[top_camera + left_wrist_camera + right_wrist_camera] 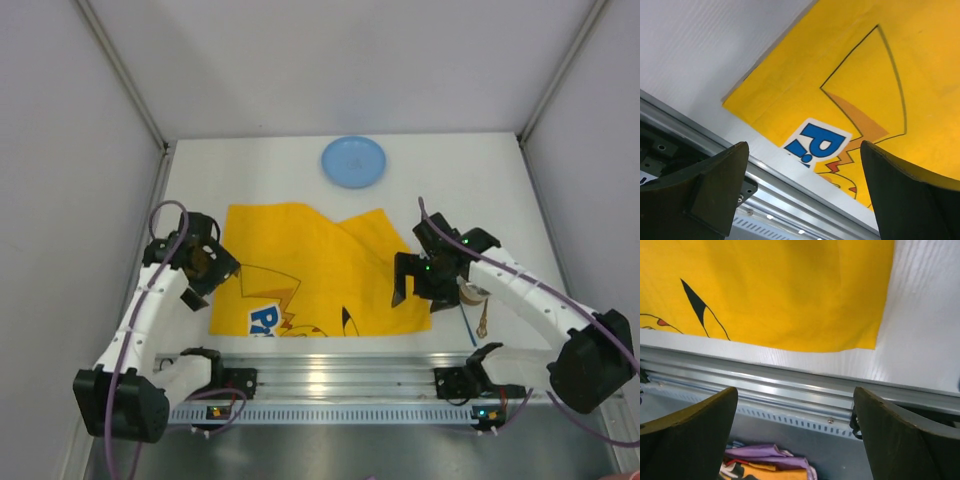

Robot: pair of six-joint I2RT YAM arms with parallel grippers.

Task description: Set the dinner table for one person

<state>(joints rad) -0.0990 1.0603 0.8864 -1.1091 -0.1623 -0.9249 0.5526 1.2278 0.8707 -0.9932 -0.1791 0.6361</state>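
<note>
The left gripper (203, 264) and right gripper (420, 281) hover, jaws spread and empty, by the near corners of the yellow cartoon-printed cloth (310, 270), apparently laid as a placemat on the white dinner table (470, 185), with the blue plate (353, 161) lying beyond it.

Robot lab: grey walls (70, 150), white table (450, 170)

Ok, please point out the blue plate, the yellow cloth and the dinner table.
blue plate (353, 161): top view, its centre.
yellow cloth (295, 240): top view, plain upper part.
dinner table (480, 175): top view, bare far-right surface.
</note>
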